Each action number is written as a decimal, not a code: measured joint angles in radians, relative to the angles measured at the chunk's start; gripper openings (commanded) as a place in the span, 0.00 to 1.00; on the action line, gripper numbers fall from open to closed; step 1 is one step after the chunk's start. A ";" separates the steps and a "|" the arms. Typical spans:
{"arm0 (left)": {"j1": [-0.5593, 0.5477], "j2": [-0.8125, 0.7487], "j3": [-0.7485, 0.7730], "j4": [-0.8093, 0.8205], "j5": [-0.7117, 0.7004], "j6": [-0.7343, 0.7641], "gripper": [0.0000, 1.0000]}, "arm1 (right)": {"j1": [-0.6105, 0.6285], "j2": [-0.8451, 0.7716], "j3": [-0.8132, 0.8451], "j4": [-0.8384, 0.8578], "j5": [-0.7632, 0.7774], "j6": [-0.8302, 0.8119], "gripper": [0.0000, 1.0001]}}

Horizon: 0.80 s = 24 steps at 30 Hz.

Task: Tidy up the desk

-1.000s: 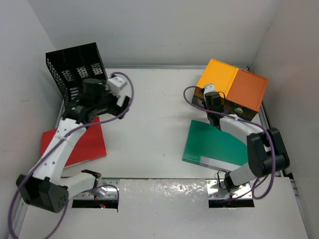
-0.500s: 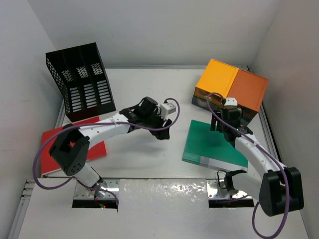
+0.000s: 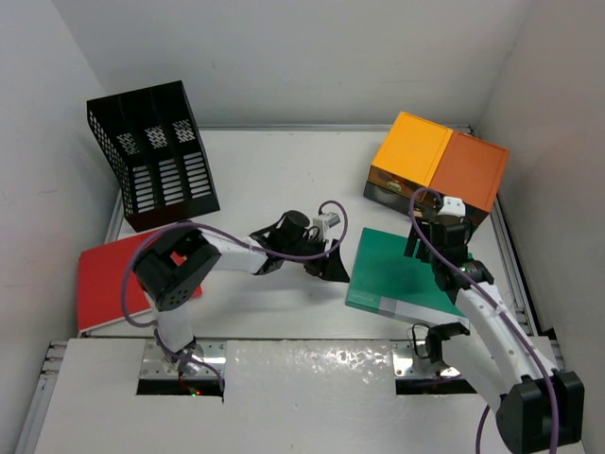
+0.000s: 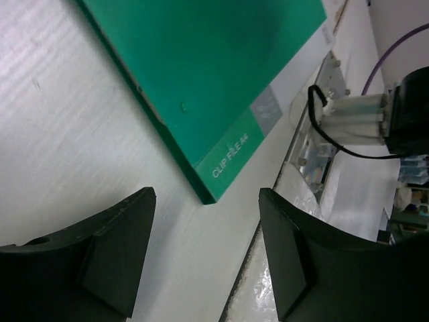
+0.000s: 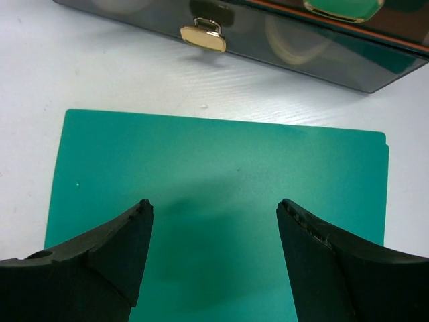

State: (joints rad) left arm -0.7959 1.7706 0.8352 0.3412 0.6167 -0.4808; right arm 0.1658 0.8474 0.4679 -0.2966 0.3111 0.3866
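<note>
The large flat white surface (image 3: pixel 284 180) with a silvery rim spans the scene. A black mesh file rack (image 3: pixel 151 156) stands far left, an orange-topped drawer unit (image 3: pixel 440 165) far right. A flat green clip file (image 3: pixel 402 274) lies near right, a red folder (image 3: pixel 104 279) near left. The left hand (image 4: pixel 208 255) gapes wide and empty by the file's near-left corner. The right hand (image 5: pixel 214 261) is spread wide and empty above the file.

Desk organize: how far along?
Done: nothing obvious; red folder and green clip file lie flat on the desk, outside the file rack. In hand: nothing gripped; left fingers open at the green file's corner, right fingers open above it. Left: probably filing both.
</note>
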 measured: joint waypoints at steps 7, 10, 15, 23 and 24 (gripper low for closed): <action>-0.053 0.121 -0.054 0.137 0.015 -0.131 0.60 | 0.000 -0.047 0.000 -0.029 0.003 0.006 0.72; -0.072 0.130 -0.056 0.187 0.016 -0.170 0.59 | 0.000 -0.056 0.000 -0.040 0.006 0.006 0.72; -0.098 0.187 -0.056 0.258 0.042 -0.240 0.57 | 0.000 -0.081 0.000 -0.058 0.022 0.005 0.72; -0.099 0.245 -0.031 0.311 0.094 -0.314 0.42 | 0.000 -0.104 0.000 -0.063 0.032 0.001 0.71; -0.100 0.251 -0.027 0.309 0.093 -0.317 0.39 | 0.000 -0.103 0.000 -0.063 0.032 0.001 0.71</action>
State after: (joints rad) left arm -0.8955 2.0216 0.8085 0.6502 0.7101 -0.7975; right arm 0.1658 0.7448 0.4679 -0.3592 0.3431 0.3878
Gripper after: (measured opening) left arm 0.439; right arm 0.710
